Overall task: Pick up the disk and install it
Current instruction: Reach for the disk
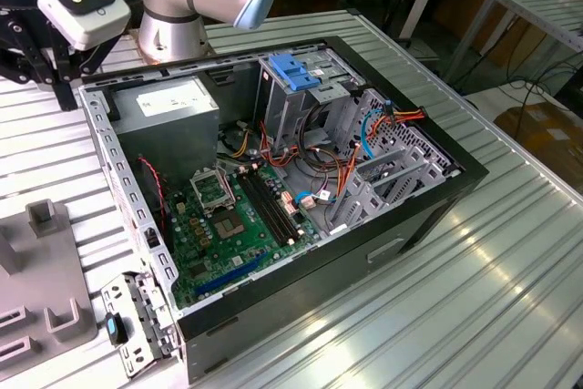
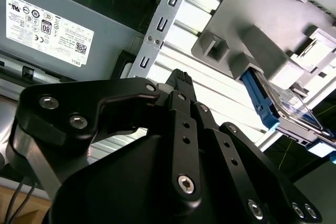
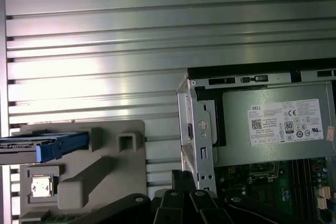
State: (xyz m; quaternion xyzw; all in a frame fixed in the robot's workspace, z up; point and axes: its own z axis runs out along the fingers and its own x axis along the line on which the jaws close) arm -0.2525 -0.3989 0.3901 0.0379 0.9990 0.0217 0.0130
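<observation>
The disk (image 2: 275, 103) is a grey metal drive in a bright blue bracket. It rests on edge in a slot of the grey holder block (image 2: 262, 35). In the first wrist view the disk (image 3: 44, 148) sticks out of the same block (image 3: 105, 171). My gripper (image 2: 181, 77) is shut with nothing in it. It hangs over the ribbed table beside the corner of the open computer case (image 1: 301, 189), well apart from the disk. In the exterior view the gripper (image 1: 66, 93) is at the far left, above the case's rear corner.
The case holds a power supply (image 1: 173, 107), a green motherboard (image 1: 237, 216) and a metal drive cage with a blue plate (image 1: 296, 70). Red, orange and blue cables (image 1: 364, 134) run beside the cage. A metal bracket (image 1: 137, 316) sticks out at a rear corner of the case.
</observation>
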